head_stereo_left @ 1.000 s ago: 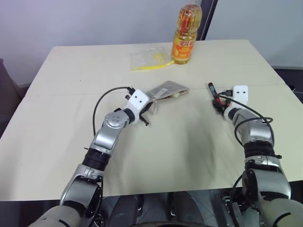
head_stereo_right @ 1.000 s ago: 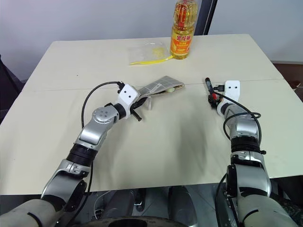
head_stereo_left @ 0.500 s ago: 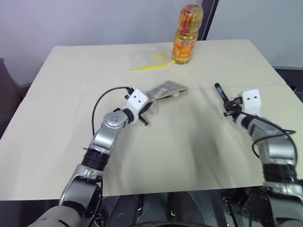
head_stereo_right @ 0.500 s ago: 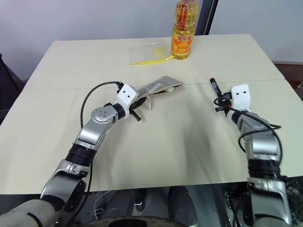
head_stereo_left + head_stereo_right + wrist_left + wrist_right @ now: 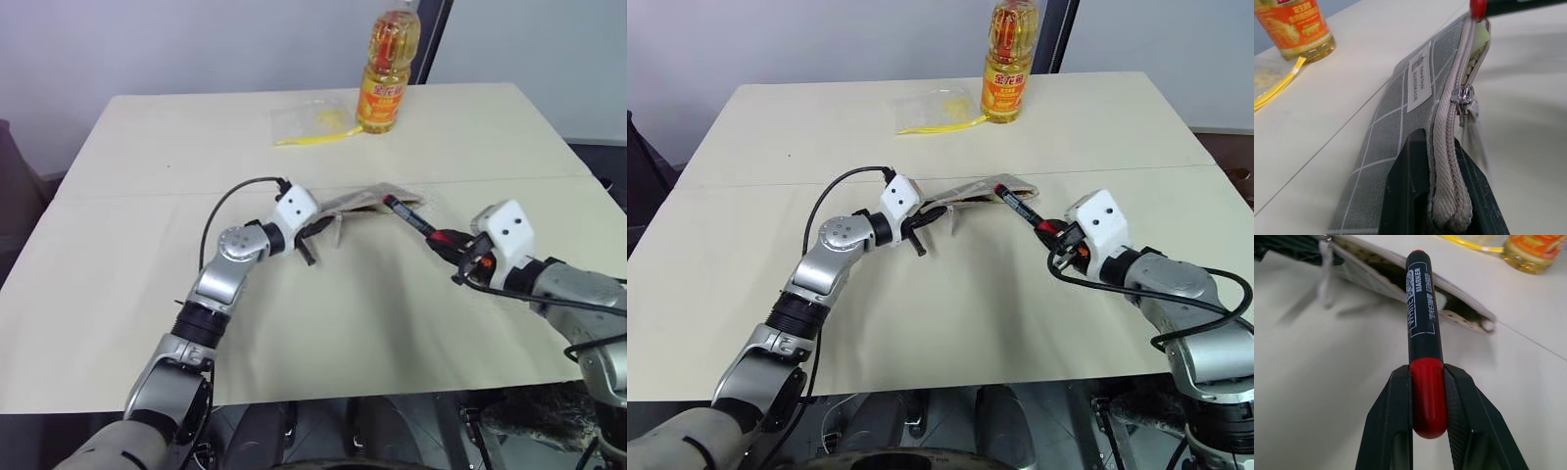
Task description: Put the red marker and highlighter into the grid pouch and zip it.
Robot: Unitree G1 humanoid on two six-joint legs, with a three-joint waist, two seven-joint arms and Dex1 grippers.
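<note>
Beige table (image 5: pixel 147 294), oil bottle (image 5: pixel 385 73), clear plastic bag (image 5: pixel 312 122) beside it

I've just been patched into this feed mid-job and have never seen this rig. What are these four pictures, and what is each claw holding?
Two pictures come from the humanoid robot's head, looking down over its arms at a beige table. The other two come from cameras on each wrist, looking along that claw's black fingers. The left gripper is shut on the zipper edge of the grid pouch, holding its mouth open; something pale yellow, probably the highlighter, shows inside. The right gripper is shut on the red marker by its red cap, aiming it at the opening. An oil bottle and a clear plastic bag sit at the far edge.
</note>
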